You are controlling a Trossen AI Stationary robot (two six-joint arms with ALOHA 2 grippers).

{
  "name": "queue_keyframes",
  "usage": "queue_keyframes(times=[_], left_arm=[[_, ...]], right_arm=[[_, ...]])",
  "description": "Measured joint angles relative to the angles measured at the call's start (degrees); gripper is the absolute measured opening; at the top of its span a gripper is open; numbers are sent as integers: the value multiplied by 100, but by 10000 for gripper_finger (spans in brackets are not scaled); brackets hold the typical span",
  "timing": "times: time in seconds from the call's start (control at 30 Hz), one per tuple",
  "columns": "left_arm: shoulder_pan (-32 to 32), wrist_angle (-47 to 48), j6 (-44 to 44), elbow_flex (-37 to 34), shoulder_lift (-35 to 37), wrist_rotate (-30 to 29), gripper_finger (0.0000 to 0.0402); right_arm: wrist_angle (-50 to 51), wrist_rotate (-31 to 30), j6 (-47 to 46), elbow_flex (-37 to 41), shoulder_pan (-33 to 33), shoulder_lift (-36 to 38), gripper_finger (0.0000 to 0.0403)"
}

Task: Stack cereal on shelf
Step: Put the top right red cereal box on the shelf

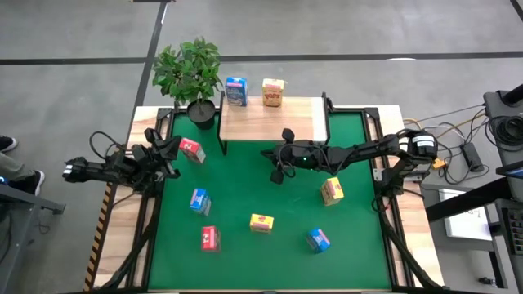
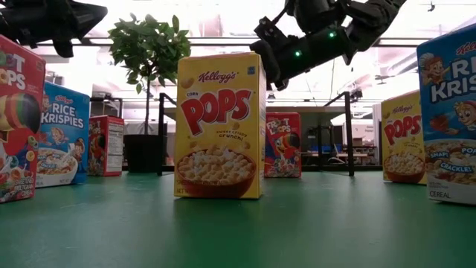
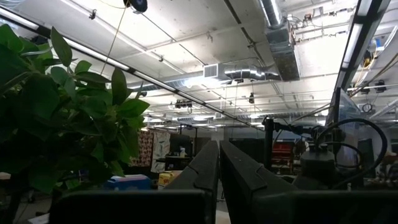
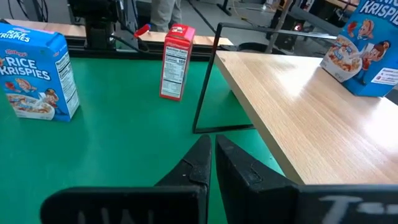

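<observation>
The wooden shelf (image 1: 270,121) stands at the mat's far edge. A blue cereal box (image 1: 236,91) and a yellow one (image 1: 272,92) stand upright on its far side. Several more cereal boxes stand on the green mat, among them a red one (image 1: 193,151), a blue one (image 4: 37,74) and a yellow one (image 2: 219,126). My right gripper (image 4: 212,155) is shut on nothing; it hovers above the mat by the shelf's near edge and points toward the table's left. My left gripper (image 3: 217,168), shut and tilted upward, waits at the left beside the red box.
A potted plant (image 1: 192,73) stands at the shelf's far left corner. The shelf's thin black legs (image 4: 205,81) rise from the mat in front of my right gripper. In the low view a red box (image 2: 282,145) shows between the shelf's legs. Bare mat lies mid-table.
</observation>
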State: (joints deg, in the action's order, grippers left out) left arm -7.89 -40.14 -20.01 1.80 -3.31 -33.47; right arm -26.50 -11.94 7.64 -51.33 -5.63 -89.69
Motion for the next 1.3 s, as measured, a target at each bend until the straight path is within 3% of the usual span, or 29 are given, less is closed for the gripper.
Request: queue_keyframes(times=[1.13, 1.3], left_arm=[[0, 67, 104, 0, 1, 0, 0], [1, 72, 107, 0, 0, 0, 0]], right_arm=[[56, -7, -146, -91, 0, 10, 13], [1172, -7, -581, -698, 2, 118, 13]])
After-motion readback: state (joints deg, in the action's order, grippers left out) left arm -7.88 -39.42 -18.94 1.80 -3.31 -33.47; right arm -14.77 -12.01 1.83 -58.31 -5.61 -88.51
